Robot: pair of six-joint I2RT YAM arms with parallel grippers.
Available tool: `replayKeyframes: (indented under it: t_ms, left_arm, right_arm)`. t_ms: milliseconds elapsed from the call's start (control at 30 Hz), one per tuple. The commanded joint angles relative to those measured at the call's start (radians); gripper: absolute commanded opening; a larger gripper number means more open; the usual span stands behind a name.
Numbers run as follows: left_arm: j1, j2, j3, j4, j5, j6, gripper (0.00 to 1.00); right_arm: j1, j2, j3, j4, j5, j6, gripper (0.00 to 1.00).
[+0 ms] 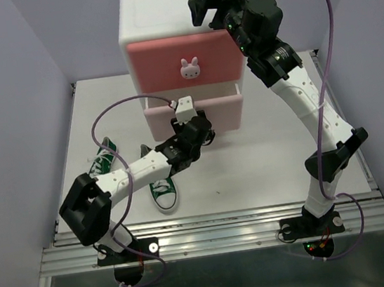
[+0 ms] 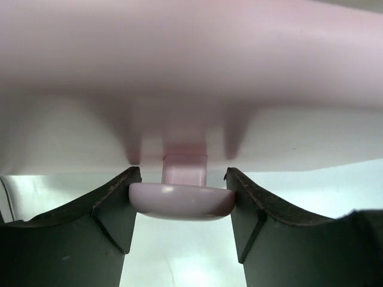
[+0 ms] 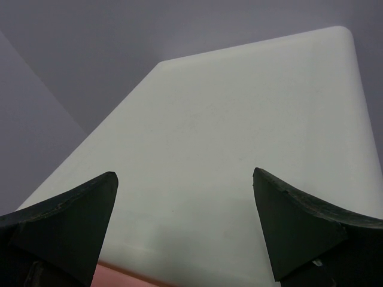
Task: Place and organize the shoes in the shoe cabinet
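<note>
White lower-drawer knob (image 2: 181, 200) gripped by left tool (image 2: 182, 184).

I count one shoe cabinet (image 1: 161, 20) with two pink drawers, the upper drawer (image 1: 160, 66) and the lower drawer (image 1: 227, 116), and two knobs, the upper knob (image 1: 190, 68) and the lower knob (image 2: 181, 200). Two shoes: the far green sneaker (image 1: 106, 158), the near green sneaker (image 1: 164, 192). One table (image 1: 266, 169). Two grippers: left gripper (image 2: 182, 179), right gripper (image 3: 184, 175).

The left arm (image 1: 135, 172) stretches low and forward, wrist level, its left gripper (image 2: 182, 177) closed, both fingers pressing the sides of a knob (image 2: 181, 202). The right arm (image 1: 311, 110) rises tall, elbow bent, with the right gripper (image 3: 185, 197) held high, jaws spread wide and holding nothing.
</note>
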Motion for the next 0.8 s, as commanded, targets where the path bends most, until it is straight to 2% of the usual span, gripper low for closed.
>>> replayKeyframes:
  t_ms: [0,167,267,367,567,667,700,733,767]
  left_arm:
    - [-0.158,-0.137,-0.026,-0.161,0.023,-0.152,0.17]
    - [-0.299,-0.249,-0.045,-0.417,0.052,-0.392,0.17]
    - [-0.394,-0.281,-0.063,-0.523,0.065,-0.46,0.17]
    - [-0.468,-0.285,-0.094,-0.566,0.111,-0.509,0.17]
    - [-0.626,-0.286,-0.144,-0.654,0.167,-0.711,0.17]
    - [-0.704,-0.286,-0.134,-0.724,0.158,-0.784,0.21]
    - [-0.712,-0.286,-0.129,-0.734,0.154,-0.79,0.24]
    - [-0.718,-0.283,-0.122,-0.738,0.143,-0.79,0.48]
    - [-0.718,-0.283,-0.115,-0.747,0.137,-0.784,0.58]
  right_arm:
    - [-0.01,0.074,-0.089,-0.268,0.035,0.07,1.0]
    - [-0.01,0.071,-0.109,-0.27,0.037,0.068,1.0]
    - [-0.01,0.071,-0.117,-0.27,0.04,0.062,1.0]
    - [-0.01,0.071,-0.127,-0.27,0.043,0.056,1.0]
    - [-0.01,0.077,-0.16,-0.268,0.029,0.073,1.0]
    - [-0.01,0.078,-0.175,-0.267,0.032,0.084,1.0]
    - [-0.01,0.078,-0.177,-0.265,0.035,0.082,1.0]
    - [-0.01,0.078,-0.177,-0.264,0.038,0.079,1.0]
    - [-0.01,0.078,-0.175,-0.262,0.048,0.076,1.0]
